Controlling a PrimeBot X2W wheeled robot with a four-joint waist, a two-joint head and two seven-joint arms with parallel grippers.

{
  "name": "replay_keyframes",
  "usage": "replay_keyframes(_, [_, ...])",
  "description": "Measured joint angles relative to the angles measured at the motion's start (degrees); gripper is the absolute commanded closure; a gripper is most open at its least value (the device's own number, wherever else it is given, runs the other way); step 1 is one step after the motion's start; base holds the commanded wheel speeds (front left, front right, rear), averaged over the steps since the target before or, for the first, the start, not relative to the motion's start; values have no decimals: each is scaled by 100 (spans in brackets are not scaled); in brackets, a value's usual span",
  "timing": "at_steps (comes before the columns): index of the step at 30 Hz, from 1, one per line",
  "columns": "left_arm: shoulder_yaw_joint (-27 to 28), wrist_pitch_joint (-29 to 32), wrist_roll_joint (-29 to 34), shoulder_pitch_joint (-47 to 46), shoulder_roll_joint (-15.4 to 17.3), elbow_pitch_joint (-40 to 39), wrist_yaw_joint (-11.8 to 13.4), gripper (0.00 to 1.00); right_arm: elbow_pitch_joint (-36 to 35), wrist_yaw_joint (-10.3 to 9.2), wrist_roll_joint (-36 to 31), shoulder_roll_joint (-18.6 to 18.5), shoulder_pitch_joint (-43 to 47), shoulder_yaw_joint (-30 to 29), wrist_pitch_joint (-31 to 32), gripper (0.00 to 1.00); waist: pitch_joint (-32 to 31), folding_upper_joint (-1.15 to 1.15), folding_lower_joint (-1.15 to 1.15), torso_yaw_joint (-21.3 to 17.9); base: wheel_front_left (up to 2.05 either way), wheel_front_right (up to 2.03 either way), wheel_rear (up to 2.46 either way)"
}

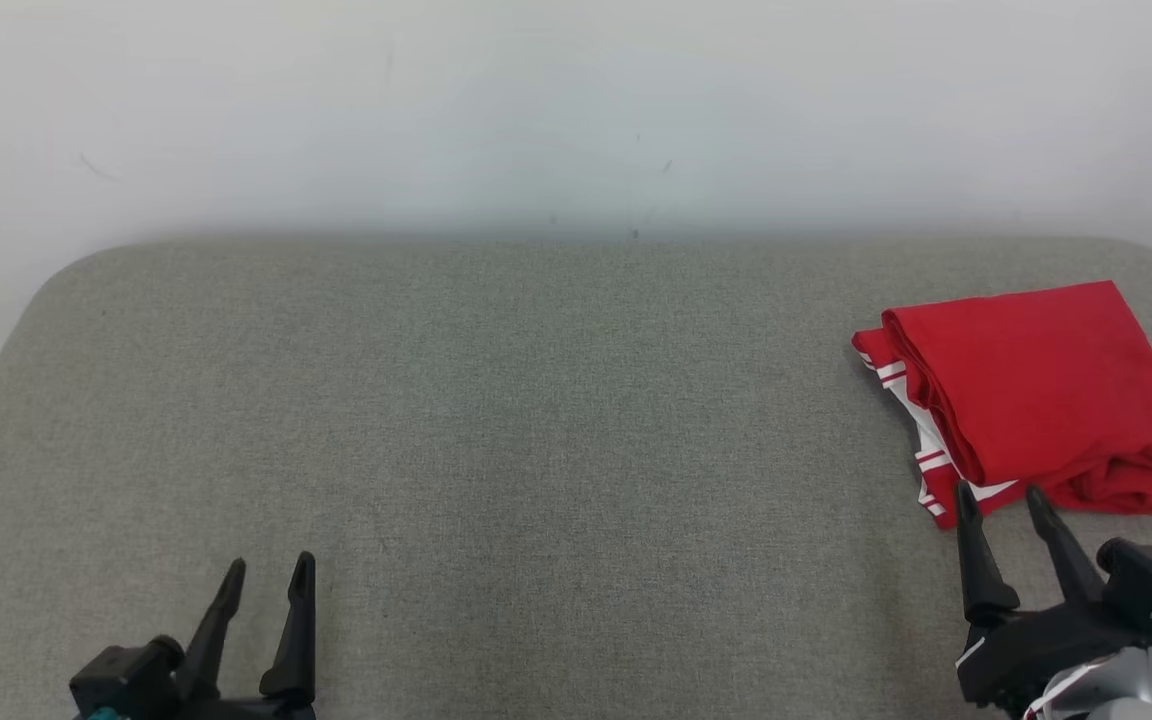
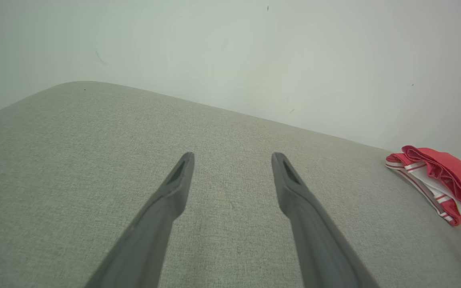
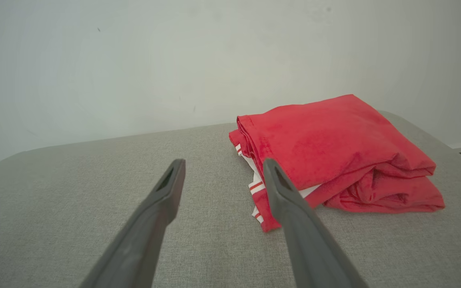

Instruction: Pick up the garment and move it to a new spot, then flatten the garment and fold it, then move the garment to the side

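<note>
Closest to me, at the lower left of the head view, my left tool (image 1: 271, 562) hangs over the grey desk (image 1: 536, 400) with its two dark fingers (image 1: 298, 620) spread wide and nothing between them. From its own wrist camera I see bare cloth-covered desk in the gap between the tips, and the garment lies far off to the right.

At the lower right, my right tool (image 1: 998, 491) is also spread wide and grips nothing. Its tips point up at the near edge of the garment (image 1: 1036, 390). In the right wrist view, one finger crosses in front of the garment's near corner, while the other stands over bare desk to its left. Neither finger touches the cloth; both hang above the height of it.

The garment is red and folded into a thick, roughly square bundle. A white-and-red striped layer shows along its left edge, and loose folds bunch at its near right corner. It lies flat on the desk's right side, close to that edge and well apart from my left tool.

Beyond the desk's rounded far corners stands a plain pale wall (image 1: 536, 100).
</note>
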Motion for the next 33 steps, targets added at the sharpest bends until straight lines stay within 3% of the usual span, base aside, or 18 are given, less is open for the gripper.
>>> replay_keyframes(7, [-11, 81, -127, 147, -105, 234, 1, 100, 291, 0, 102, 80, 199, -2, 71, 100, 1, 0, 0, -1, 0, 0, 0])
replay_keyframes(33, [543, 787, -2348, -154, -210, 255, -42, 100, 285, -1, 2592, 75, -36, 65, 402, 100, 21, 0, 0, -7, 0, 0, 0])
